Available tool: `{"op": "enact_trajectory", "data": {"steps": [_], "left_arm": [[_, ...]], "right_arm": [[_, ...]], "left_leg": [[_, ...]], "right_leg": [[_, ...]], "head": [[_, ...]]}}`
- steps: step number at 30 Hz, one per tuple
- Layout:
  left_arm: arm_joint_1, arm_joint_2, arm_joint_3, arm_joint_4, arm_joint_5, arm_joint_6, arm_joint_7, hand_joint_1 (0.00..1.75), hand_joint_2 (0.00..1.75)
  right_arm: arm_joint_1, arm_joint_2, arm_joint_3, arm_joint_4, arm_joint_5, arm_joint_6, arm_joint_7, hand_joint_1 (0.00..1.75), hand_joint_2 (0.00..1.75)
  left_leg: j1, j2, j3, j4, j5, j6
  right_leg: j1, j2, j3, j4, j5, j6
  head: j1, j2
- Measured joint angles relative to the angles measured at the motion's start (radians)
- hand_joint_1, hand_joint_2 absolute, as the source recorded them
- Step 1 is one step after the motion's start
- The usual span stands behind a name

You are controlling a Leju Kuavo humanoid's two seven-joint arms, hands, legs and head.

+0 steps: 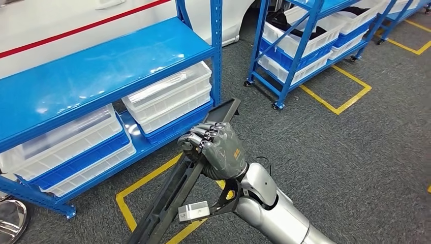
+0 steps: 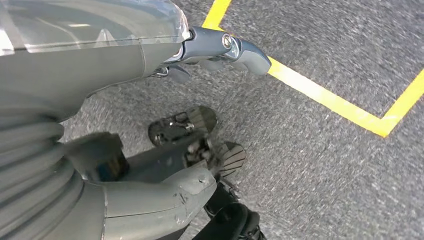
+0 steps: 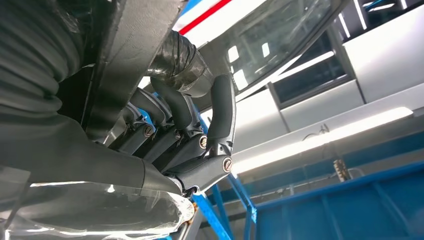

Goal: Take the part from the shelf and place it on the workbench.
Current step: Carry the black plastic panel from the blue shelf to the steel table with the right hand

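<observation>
I have my right hand (image 1: pixel 218 150) wrapped tight around the long black part (image 1: pixel 175 195), which runs diagonally from below the hand up past its fingers. My left hand (image 2: pixel 200 42) hangs over the carpet, fingers open on nothing. Just beyond the right hand stands the blue shelf (image 1: pixel 101 71) with its white bins (image 1: pixel 170 96). I judge the pick done; the carry is next, needing a turn toward the workbench.
</observation>
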Motion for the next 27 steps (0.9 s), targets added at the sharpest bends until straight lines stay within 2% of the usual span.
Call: {"op": "enact_trajectory", "data": {"steps": [1,2,3,4,5,6,7,8,9,10,11,13,14,15,16,18,20,22,23,24,25,26,27], "left_arm": [[0.0,0.002,0.0,0.0,-0.002,0.0,0.001,0.0,1.75],[0.0,0.003,0.0,0.0,-0.003,0.0,0.002,0.0,1.75],[0.0,0.004,0.0,0.0,-0.005,0.001,0.003,0.0,1.75],[-0.001,0.004,0.0,0.0,-0.005,0.001,0.003,0.0,1.75],[-0.003,0.005,0.0,0.0,-0.005,0.001,0.003,0.0,1.75],[-0.003,0.006,0.0,0.0,-0.004,0.001,0.003,0.0,1.75],[-0.002,0.007,0.0,0.0,-0.004,0.001,0.002,0.0,1.75],[-0.001,0.008,0.0,0.0,-0.002,0.0,0.002,0.0,1.75],[0.0,0.009,0.0,0.0,0.001,0.0,0.002,0.0,1.75],[0.001,0.01,0.0,0.0,0.003,-0.001,0.001,0.0,1.75],[0.0,0.01,0.0,0.0,0.006,-0.002,0.0,0.0,1.75],[-0.001,0.01,0.001,0.0,0.011,-0.009,-0.002,0.0,1.75],[-0.001,0.01,0.001,0.0,0.013,-0.014,-0.004,0.0,1.75],[-0.001,0.009,0.002,0.0,0.016,-0.019,-0.005,0.0,1.75],[-0.001,0.009,0.002,0.0,0.019,-0.022,-0.005,0.0,1.75],[-0.002,0.006,0.003,0.0,0.023,-0.023,-0.005,0.0,1.75],[-0.003,0.004,0.003,0.0,0.024,-0.023,-0.006,0.0,1.75],[0.0,0.003,0.003,0.0,0.022,-0.023,-0.005,0.0,1.75],[0.002,0.002,0.003,0.0,0.021,-0.022,-0.005,0.0,1.75],[0.005,0.002,0.003,0.0,0.019,-0.021,-0.004,0.0,1.75],[0.007,0.001,0.003,0.0,0.017,-0.019,-0.003,0.0,1.75],[0.007,0.001,0.003,0.0,0.016,-0.018,-0.003,0.0,1.75],[0.006,0.001,0.003,0.0,0.014,-0.017,-0.002,0.0,1.75]], "right_arm": [[0.002,0.001,0.0,0.0,0.0,-0.002,-0.001,1.75,1.75],[0.004,0.002,0.0,0.0,0.0,-0.005,-0.002,1.75,1.75],[0.006,0.002,0.0,0.0,-0.001,-0.007,-0.003,1.75,1.75],[0.008,0.002,0.0,0.0,-0.001,-0.01,-0.003,1.75,1.75],[0.009,0.003,0.0,0.0,-0.002,-0.011,-0.004,1.75,1.75],[0.01,0.003,0.0,0.0,-0.002,-0.012,-0.004,1.75,1.75],[0.01,0.004,0.0,0.001,-0.003,-0.013,-0.005,1.75,1.75],[0.011,0.004,0.0,0.002,-0.003,-0.012,-0.005,1.75,1.75],[0.012,0.004,0.0,0.004,-0.004,-0.012,-0.005,1.75,1.75],[0.013,0.004,0.0,0.007,-0.004,-0.012,-0.005,1.75,1.75],[0.013,0.004,0.0,0.008,-0.005,-0.012,-0.005,1.75,1.75],[0.011,0.006,0.0,0.01,-0.006,-0.012,-0.007,1.75,1.75],[0.009,0.008,0.0,0.01,-0.006,-0.011,-0.007,1.75,1.75],[0.008,0.009,0.0,0.01,-0.006,-0.011,-0.008,1.75,1.75],[0.008,0.01,0.0,0.011,-0.006,-0.011,-0.008,1.75,1.75],[0.007,0.011,0.0,0.011,-0.006,-0.011,-0.008,1.75,1.75],[0.005,0.011,0.0,0.011,-0.006,-0.011,-0.008,1.75,1.75],[0.003,0.011,0.0,0.011,-0.006,-0.01,-0.008,1.75,1.75],[0.003,0.011,0.0,0.011,-0.005,-0.01,-0.008,1.75,1.75],[0.004,0.011,0.0,0.011,-0.004,-0.009,-0.008,1.75,1.75],[0.005,0.011,0.0,0.011,-0.004,-0.009,-0.008,1.75,1.75],[0.005,0.011,0.0,0.011,-0.002,-0.008,-0.008,1.75,1.75],[0.005,0.011,0.0,0.01,-0.001,-0.008,-0.008,1.75,1.75]], "left_leg": [[-0.002,-0.003,0.003,-0.008,-0.002,0.002],[-0.004,0.006,0.005,-0.014,0.002,0.004],[-0.003,0.018,0.008,-0.022,0.008,0.008],[-0.002,0.03,0.011,-0.031,0.015,0.013],[0.0,0.043,0.013,-0.039,0.021,0.018],[0.0,0.057,0.014,-0.044,0.024,0.022],[-0.002,0.069,0.013,-0.046,0.025,0.024],[-0.003,0.083,0.011,-0.046,0.025,0.025],[-0.003,0.097,0.01,-0.045,0.025,0.025],[-0.003,0.111,0.009,-0.044,0.024,0.024],[-0.003,0.124,0.008,-0.042,0.023,0.022],[-0.004,0.145,0.008,-0.036,0.017,0.015],[-0.006,0.155,0.007,-0.032,0.013,0.01],[-0.008,0.163,0.007,-0.029,0.01,0.004],[-0.01,0.171,0.008,-0.028,0.008,-0.002],[-0.008,0.183,0.011,-0.028,0.003,-0.013],[-0.003,0.155,0.0,0.008,-0.026,-0.023],[0.001,0.107,-0.049,0.117,-0.088,-0.027],[0.001,0.095,-0.081,0.184,-0.116,-0.028],[0.001,0.089,-0.106,0.234,-0.129,-0.027],[0.001,0.086,-0.117,0.251,-0.124,-0.025],[0.0,0.083,-0.113,0.235,-0.102,-0.021],[0.0,0.075,-0.09,0.181,-0.064,-0.016]], "right_leg": [[-0.003,0.01,-0.004,-0.002,0.004,0.007],[-0.006,0.022,-0.007,-0.005,0.009,0.015],[-0.006,0.019,-0.009,-0.005,0.01,0.02],[-0.004,0.002,-0.015,0.004,0.003,0.024],[-0.001,-0.023,-0.028,0.032,-0.016,0.027],[0.0,-0.054,-0.049,0.079,-0.046,0.029],[0.0,-0.076,-0.077,0.138,-0.079,0.031],[-0.002,-0.085,-0.105,0.198,-0.106,0.034],[-0.005,-0.091,-0.121,0.237,-0.118,0.036],[-0.007,-0.095,-0.121,0.243,-0.112,0.038],[-0.009,-0.102,-0.1,0.211,-0.091,0.04],[-0.007,-0.136,-0.024,0.084,-0.042,0.037],[-0.004,-0.151,0.005,0.032,-0.028,0.032],[-0.001,-0.159,0.019,0.002,-0.025,0.026],[0.003,-0.159,0.021,-0.006,-0.029,0.019],[0.003,-0.136,0.02,-0.01,-0.025,0.006],[0.0,-0.117,0.022,-0.016,-0.02,-0.006],[-0.001,-0.097,0.023,-0.018,-0.018,-0.014],[0.001,-0.085,0.022,-0.018,-0.017,-0.016],[0.003,-0.072,0.022,-0.017,-0.017,-0.018],[0.005,-0.058,0.022,-0.016,-0.017,-0.018],[0.007,-0.044,0.022,-0.014,-0.017,-0.018],[0.008,-0.031,0.022,-0.013,-0.017,-0.018]], "head": [[0.0,0.0],[0.0,0.0],[0.0,0.0],[0.0,0.0],[0.0,0.0],[0.0,0.0],[0.001,0.0],[0.001,0.0],[0.001,0.0],[0.001,0.0],[0.001,0.0],[0.001,0.0],[0.001,0.0],[0.0,0.0],[0.0,0.0],[0.0,0.0],[0.0,0.0],[0.0,0.0],[0.0,0.0],[0.0,0.0],[0.0,0.0],[0.0,0.0],[0.0,0.0]]}}
